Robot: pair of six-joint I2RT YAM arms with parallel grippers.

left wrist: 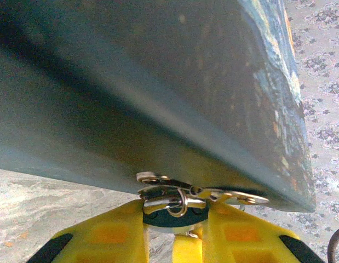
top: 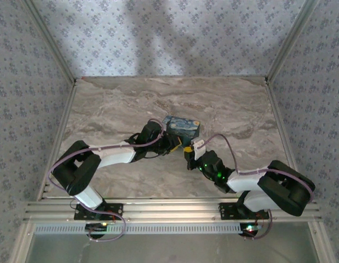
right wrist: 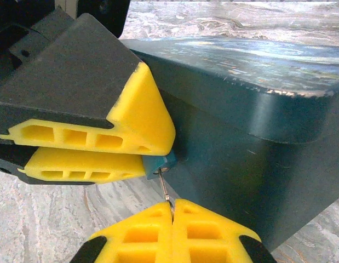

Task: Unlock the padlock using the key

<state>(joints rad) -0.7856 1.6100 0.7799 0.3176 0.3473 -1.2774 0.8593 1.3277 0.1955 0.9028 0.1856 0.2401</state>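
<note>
The padlock (right wrist: 165,160) in left claw (right wrist: 156,154) seemingly points lengthwise toward the key (right wrist: 165,189).

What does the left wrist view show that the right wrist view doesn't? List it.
Left wrist only: metal hasp rings above the padlock, and wallpaper. Right wrist only: the right gripper shut on the thin key reaching up to the padlock. Both: the box, the padlock, and the left gripper clamping it.

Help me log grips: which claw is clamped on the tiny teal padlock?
The left claw grips the padlock beside the box; the right claw is instead pinched shut on the thin metal key below it.
</note>
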